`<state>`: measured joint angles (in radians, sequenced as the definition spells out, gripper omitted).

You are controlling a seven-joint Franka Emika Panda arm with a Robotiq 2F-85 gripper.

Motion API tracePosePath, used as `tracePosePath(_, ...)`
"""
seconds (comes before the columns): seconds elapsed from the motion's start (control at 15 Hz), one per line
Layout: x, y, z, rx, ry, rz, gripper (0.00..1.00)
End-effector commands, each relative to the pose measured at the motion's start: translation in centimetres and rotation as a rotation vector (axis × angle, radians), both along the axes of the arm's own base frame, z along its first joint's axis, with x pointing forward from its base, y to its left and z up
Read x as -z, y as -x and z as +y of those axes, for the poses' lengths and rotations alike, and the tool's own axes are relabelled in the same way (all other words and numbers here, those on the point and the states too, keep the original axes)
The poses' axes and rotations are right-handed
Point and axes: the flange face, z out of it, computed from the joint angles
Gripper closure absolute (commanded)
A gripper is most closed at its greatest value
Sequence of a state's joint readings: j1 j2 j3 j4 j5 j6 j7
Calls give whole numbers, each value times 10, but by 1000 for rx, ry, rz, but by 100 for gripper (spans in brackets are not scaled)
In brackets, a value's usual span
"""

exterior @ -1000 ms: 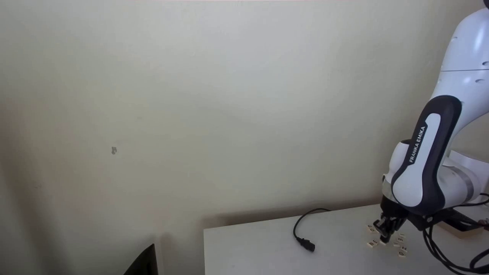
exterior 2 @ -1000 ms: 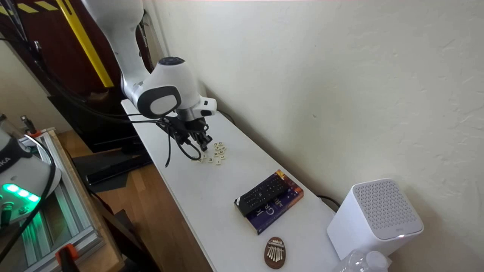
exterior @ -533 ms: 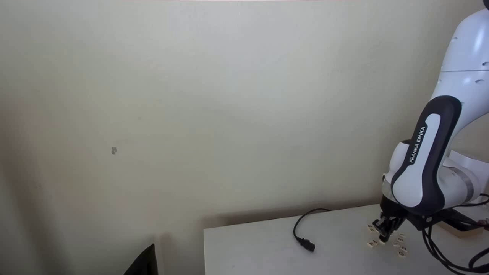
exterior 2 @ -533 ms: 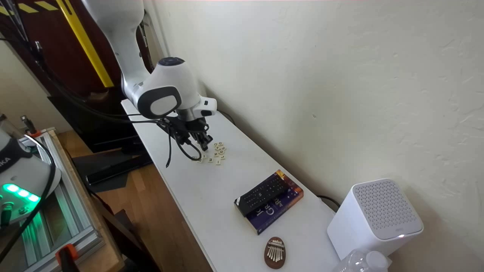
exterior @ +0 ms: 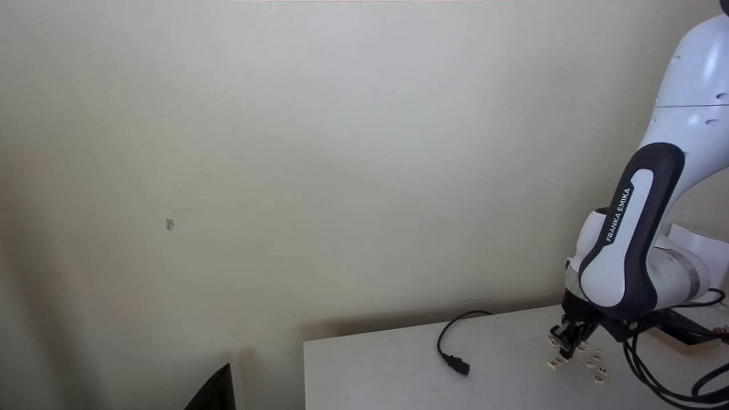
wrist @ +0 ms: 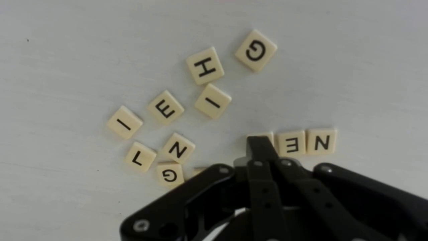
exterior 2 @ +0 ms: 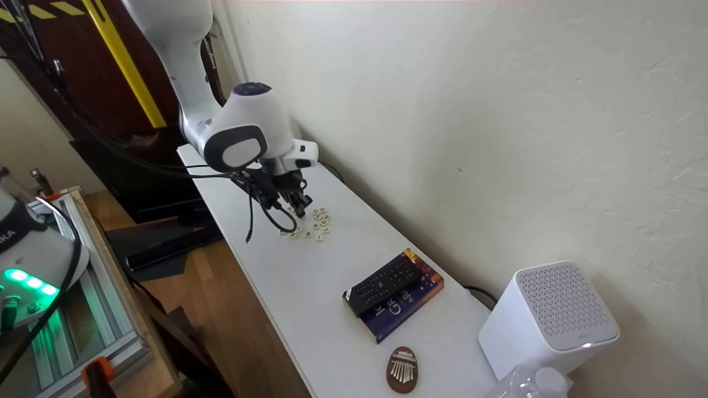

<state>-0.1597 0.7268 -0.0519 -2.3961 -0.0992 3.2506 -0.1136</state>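
In both exterior views the long white tabletop, cut off at the lower edge of the frame, ran beneath the black two-fingered gripper. Above the gripper, the glossy white robot arm was cut off in both. In an exterior view, a white box with a perforated top stood well apart from the gripper, and the clear plastic bottle before it was cut off. Nearer the gripper lay a purple paperback book, its lettering partly hidden by a black rectangular keypad. The gripper looked small and dark there; the wrist view showed its fingers together. Past the book was a brown oval thumb piano. Left of the gripper in an exterior view lay a black cable plug, outside the wrist view. Square cream letter tiles lay around the gripper, most legible in the wrist view. Just to its right there sat an E tile and an N tile; the fingertips masked the letter of a covered tile, and contact could not be told.
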Motion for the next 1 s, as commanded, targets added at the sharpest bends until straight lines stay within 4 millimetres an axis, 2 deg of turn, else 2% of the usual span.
tracePosePath(0.0, 16, -1, 3, 7, -15, 5, 100)
tracePosePath(0.8, 17, -1, 4, 0, -17, 13, 100)
tracePosePath(0.93, 11, 0, 2, 5, -17, -1, 100)
